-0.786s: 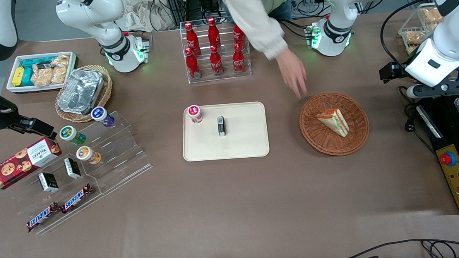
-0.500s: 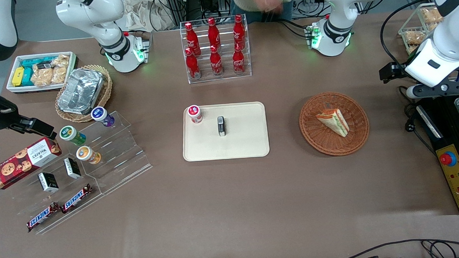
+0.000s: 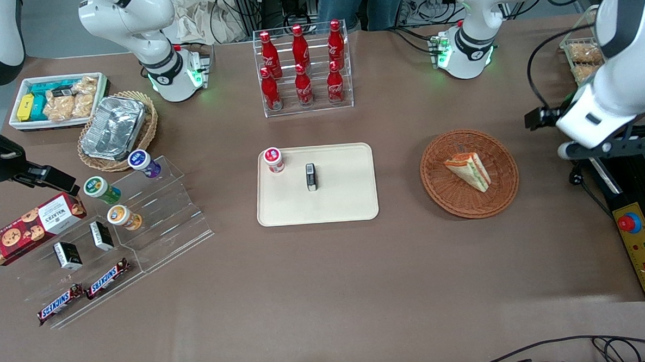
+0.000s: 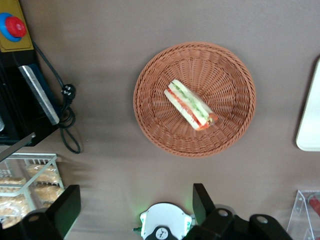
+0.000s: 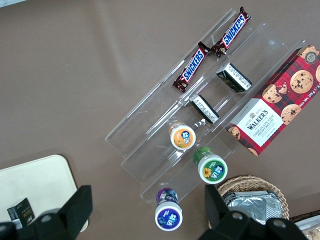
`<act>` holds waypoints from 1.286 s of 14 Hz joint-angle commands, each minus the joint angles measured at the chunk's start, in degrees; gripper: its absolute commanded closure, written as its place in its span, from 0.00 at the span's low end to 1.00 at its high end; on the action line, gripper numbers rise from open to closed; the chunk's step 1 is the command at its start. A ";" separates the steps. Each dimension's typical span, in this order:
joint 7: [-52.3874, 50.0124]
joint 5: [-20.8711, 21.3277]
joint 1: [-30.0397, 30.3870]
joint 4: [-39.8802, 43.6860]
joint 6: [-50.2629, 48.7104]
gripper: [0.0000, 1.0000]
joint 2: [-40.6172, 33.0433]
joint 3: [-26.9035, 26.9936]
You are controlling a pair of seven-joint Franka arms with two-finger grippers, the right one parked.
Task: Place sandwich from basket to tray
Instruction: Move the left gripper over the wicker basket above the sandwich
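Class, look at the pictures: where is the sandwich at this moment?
The sandwich lies in the basket, beside the tray, toward the working arm's end; the open hand is above the table, apart from it.

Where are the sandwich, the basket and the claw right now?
sandwich point(image 3: 469, 171), front view, middle of its top bread face.
basket point(image 3: 444, 195), front view, bare woven floor near the rim.
claw point(image 4: 135, 205), left wrist view, midway between its open fingertips, above the table beside the basket.

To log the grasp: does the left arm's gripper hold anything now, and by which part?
Nothing is held. The open gripper hovers above the table beside the reddish-brown wicker basket, where the triangular sandwich lies untouched.
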 commanded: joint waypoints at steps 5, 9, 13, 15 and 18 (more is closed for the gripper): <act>-2.55 -2.18 0.69 -10.59 9.36 0.01 -4.00 -0.11; -3.43 -2.37 1.66 -24.92 22.71 0.01 -11.65 -0.02; -13.08 -2.28 1.57 -32.49 33.71 0.01 -12.72 -0.11; -18.25 -2.28 0.96 -36.01 38.45 0.01 -12.45 -0.37; -28.09 -2.37 -1.23 -39.19 42.16 0.01 -10.18 -0.64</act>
